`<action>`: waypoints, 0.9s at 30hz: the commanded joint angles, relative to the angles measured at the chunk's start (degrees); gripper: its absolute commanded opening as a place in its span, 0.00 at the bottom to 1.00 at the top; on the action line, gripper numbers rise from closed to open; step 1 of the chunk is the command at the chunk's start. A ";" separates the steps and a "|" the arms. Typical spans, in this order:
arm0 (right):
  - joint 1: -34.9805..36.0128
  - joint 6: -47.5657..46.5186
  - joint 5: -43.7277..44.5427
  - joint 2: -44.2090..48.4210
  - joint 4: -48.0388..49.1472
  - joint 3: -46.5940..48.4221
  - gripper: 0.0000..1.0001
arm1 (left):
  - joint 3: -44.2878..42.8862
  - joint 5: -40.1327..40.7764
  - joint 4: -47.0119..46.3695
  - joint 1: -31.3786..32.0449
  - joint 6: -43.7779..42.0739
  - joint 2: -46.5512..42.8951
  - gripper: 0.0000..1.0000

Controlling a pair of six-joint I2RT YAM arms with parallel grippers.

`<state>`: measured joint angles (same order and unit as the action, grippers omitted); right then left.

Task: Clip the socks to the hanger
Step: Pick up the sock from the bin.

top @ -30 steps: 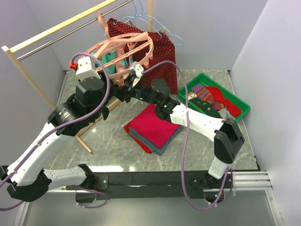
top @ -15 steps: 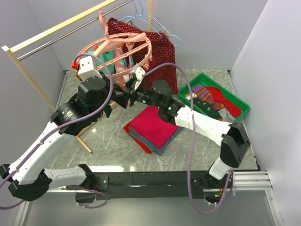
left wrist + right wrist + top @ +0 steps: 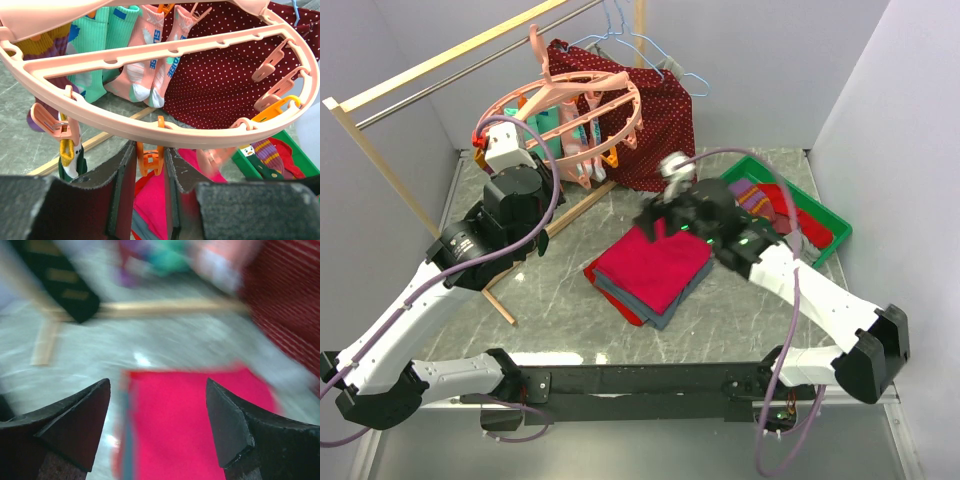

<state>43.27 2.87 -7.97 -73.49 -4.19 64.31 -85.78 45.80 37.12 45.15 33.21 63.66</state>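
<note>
While left gripper [image 3: 150, 167] is clamping an orange clip [image 3: 150, 156] on the round pink plastic hanger [image 3: 175, 134], right gripper [image 3: 157, 390] is gaping empty; soft, light mixed-colour socks [image 3: 265, 152] likely suiting cuff pinches

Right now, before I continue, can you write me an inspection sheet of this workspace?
Surface: grey marble table, no spills seen.
Job's things: pink hanger at the wooden rack, clipped socks on it; loose socks in green bin.
Clutter: folded cloth stack, dotted red garment.
Claws: left claw around an orange clip, grip unclear; right claw open, empty, over the stack.
Cables: purple cable loops near the hanger.
Surroundings: grey walls.
</note>
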 commanded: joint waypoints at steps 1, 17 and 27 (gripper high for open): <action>-11.77 1.25 6.30 4.31 -9.44 -2.17 0.83 | 0.17 -0.62 -1.79 -0.15 -1.74 -1.08 0.04; -40.80 6.44 4.11 -20.80 -12.51 10.56 0.71 | 1.14 -2.12 -0.39 -0.15 -1.40 -2.13 0.01; -40.81 2.67 4.62 -42.06 -21.29 25.85 0.65 | 0.00 -2.30 0.32 -0.15 -1.66 -2.93 0.01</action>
<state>2.04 7.62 -3.33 -111.09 -20.86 84.40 -85.08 43.81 37.56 45.15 32.34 62.24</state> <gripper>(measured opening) 0.654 0.292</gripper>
